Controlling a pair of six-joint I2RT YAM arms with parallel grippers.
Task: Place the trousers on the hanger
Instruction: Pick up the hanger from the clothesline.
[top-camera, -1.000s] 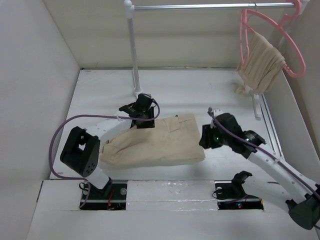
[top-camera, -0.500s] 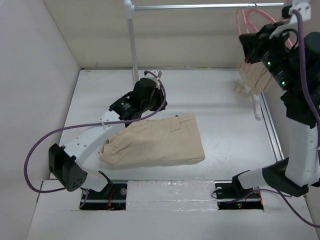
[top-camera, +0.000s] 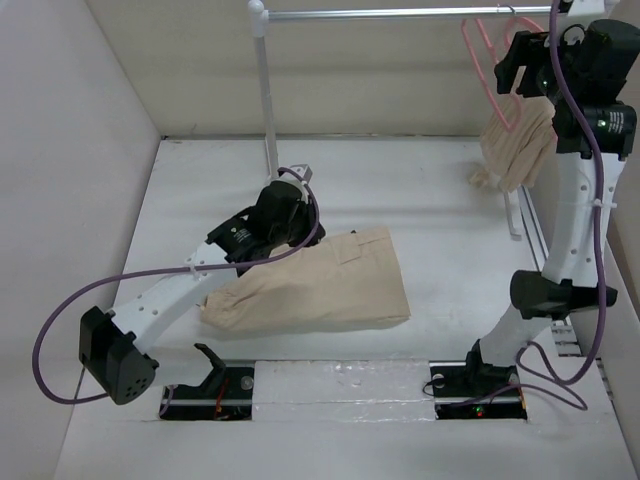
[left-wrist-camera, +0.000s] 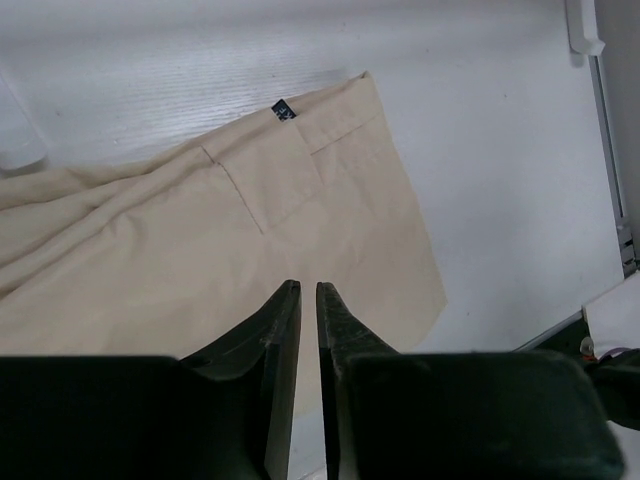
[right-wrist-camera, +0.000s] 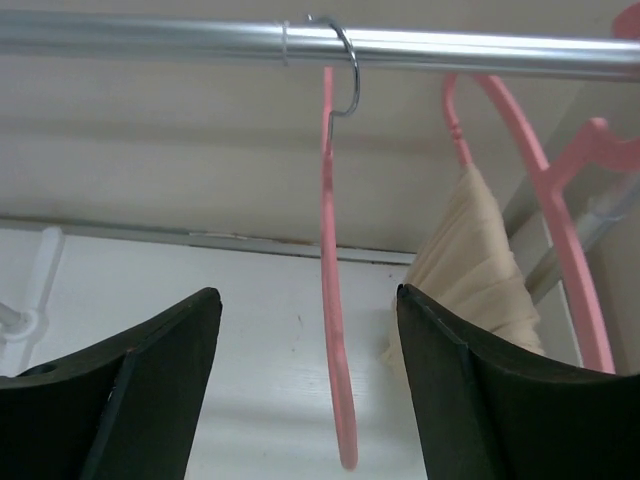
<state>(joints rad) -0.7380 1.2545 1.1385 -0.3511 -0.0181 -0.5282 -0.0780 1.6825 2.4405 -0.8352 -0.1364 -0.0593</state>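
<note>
- The right arm, which a second ago lies low on the table beside the trousers, now stands tall at the far right corner, its wrist up at the rail
- The right gripper (right-wrist-camera: 305, 300) is spread wide; the thin pink rod-like clothes hanger (right-wrist-camera: 328, 200) hangs in the gap between its two black fingers, touching neither that I can see
- That hanger dangles edge-on from the shiny metal rail (right-wrist-camera: 150, 35) by a small steel hook (right-wrist-camera: 350, 62)
- The left arm has drawn back slightly from where it reached half a second ago; its gripper sits over the upper left part of the garment
- The left gripper (left-wrist-camera: 308, 288) has its fingers almost pressed together, a thin slit between them, nothing pinched
- The large pale beige cotton trousers (top-camera: 320, 290) lie folded flat on the table where they lay before, patch pocket upward, a small dark label at the waist edge
- Just right of the free hanger, a smaller bunched beige garment (right-wrist-camera: 470, 260) hangs on a twin pink hanger (right-wrist-camera: 540, 200) from the same rail
- The white table top (top-camera: 450, 230) is bare around the trousers, with a metal track along its right edge
- A white upright post (top-camera: 265, 90) carries the rail's left end
- Plain pale walls (top-camera: 60, 150) close the space at the left and back
</note>
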